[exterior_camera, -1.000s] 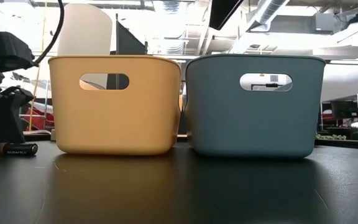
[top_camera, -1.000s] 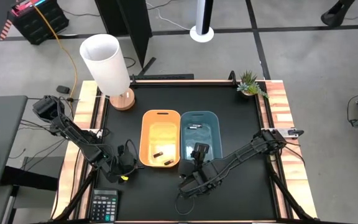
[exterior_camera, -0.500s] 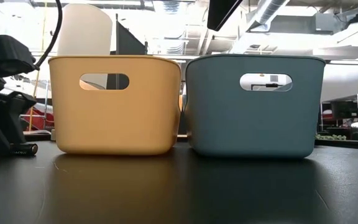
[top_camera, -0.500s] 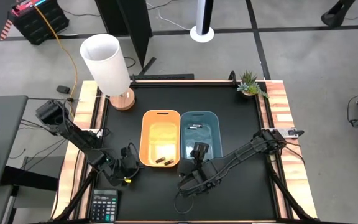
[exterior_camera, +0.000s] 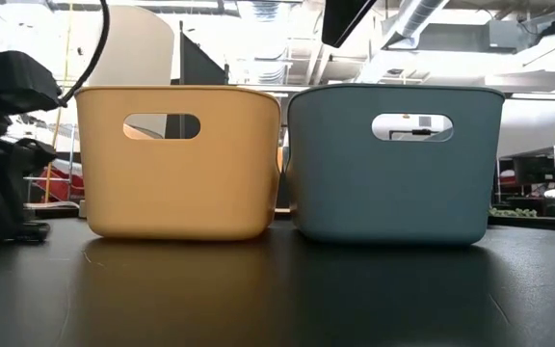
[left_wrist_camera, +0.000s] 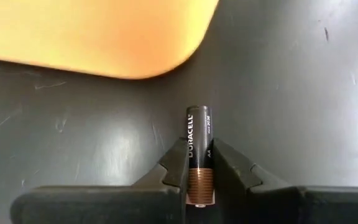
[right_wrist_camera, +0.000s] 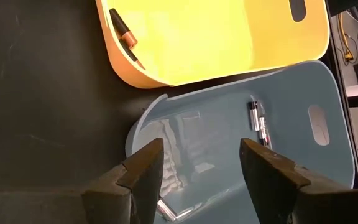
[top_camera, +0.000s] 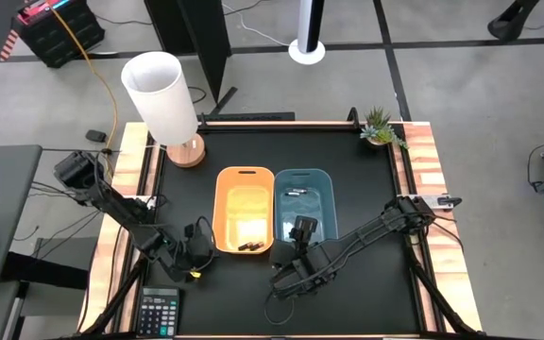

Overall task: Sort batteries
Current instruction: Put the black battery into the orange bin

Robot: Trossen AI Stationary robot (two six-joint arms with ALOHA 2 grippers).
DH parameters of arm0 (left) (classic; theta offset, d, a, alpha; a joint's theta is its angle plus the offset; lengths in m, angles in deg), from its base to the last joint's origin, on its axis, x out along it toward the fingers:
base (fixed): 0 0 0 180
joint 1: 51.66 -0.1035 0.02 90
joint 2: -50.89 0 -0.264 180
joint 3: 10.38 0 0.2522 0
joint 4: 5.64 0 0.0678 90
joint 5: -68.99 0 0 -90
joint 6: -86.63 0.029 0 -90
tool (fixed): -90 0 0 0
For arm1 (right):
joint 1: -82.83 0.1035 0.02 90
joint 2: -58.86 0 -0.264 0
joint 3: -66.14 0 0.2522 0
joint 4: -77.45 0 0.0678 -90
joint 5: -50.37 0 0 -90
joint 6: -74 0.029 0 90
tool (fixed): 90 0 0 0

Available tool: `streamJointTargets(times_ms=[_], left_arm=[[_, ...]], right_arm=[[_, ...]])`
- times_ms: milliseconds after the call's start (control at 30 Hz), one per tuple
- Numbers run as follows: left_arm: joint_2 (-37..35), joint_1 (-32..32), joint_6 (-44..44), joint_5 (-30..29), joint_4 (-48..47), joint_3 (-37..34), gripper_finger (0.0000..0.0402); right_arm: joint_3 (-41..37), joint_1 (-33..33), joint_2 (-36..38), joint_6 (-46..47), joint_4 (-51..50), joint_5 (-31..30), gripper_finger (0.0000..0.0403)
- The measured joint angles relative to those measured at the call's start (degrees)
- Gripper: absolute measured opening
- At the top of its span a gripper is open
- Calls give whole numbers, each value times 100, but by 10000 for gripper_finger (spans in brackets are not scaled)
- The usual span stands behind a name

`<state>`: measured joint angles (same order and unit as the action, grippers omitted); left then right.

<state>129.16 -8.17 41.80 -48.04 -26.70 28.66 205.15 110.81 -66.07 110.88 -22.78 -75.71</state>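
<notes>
Black desk [top_camera: 348,170] seen from above, edged in pale wood. At its near left corner lies a grey calculator [top_camera: 159,312]. Just right of that, the left gripper [left_wrist_camera: 199,165] is low over the desk, its jaws closed on a dark battery [left_wrist_camera: 199,152] with a copper end, lying on the surface just left of the orange bin [top_camera: 244,210]. A white lamp [top_camera: 161,99] stands at the far left. In the orange bin lie two more dark batteries [top_camera: 247,246] near its front wall. Touching its right side is the blue bin [top_camera: 305,203], holding silvery batteries [right_wrist_camera: 257,123]. The right gripper [right_wrist_camera: 201,163] hovers at the blue bin's near end, jaws apart and holding nothing. A small plant [top_camera: 382,127] sits at the far right corner.
</notes>
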Motion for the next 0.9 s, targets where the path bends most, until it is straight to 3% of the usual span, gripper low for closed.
streamJointTargets(times_ms=[267,567,733,900], left_arm=[[-617,117,-193,232,-1925,724,43],[-1295,223,244,-19,-3023,1664,43],[-1518,218,764,-78,-3369,2211,43],[-1591,-82,1607,-480,-3120,2576,43]], right_arm=[[0,0,0,17,-3,0,226],[0,0,0,14,-3,0,226],[0,23,0,12,-8,0,226],[0,47,0,9,-8,2,226]])
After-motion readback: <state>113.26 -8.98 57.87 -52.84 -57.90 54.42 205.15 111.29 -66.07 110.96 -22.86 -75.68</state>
